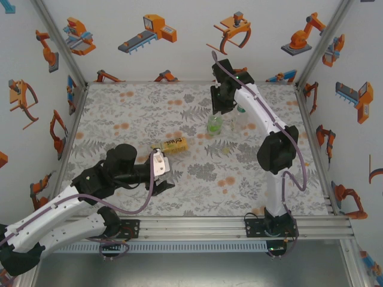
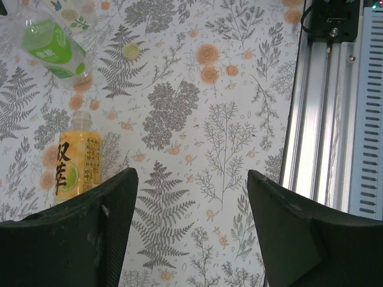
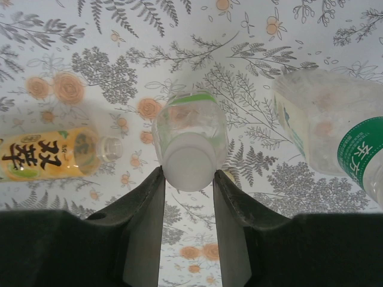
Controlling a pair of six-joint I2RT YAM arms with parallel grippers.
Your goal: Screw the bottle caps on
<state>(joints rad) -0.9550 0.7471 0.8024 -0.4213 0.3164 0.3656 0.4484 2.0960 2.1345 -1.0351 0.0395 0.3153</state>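
The left pincer (image 2: 191,179) hangs with its fingers apart and nothing between them, just on the near side of the amber bottle (image 1: 173,144). That bottle lies flat on the counter (image 1: 131,119). Its long axis runs roughly left to right, and its neck, which looks bare, points at the green-label bottle (image 1: 214,124) standing upright to its right.

A small greenish cap (image 2: 130,51) lies loose on the counter beyond the amber bottle's neck, near the green-label bottle.

The right pincer (image 3: 188,174) comes down at a slant over the green-label bottle. Its fingers are clamped on the pale cap (image 3: 187,168) sitting on the neck, so the turn would be about the vertical axis.

Further right stands a third clear bottle (image 3: 317,119), and the right arm is much the nearer to it. I cannot tell whether any of the bottles holds anything.
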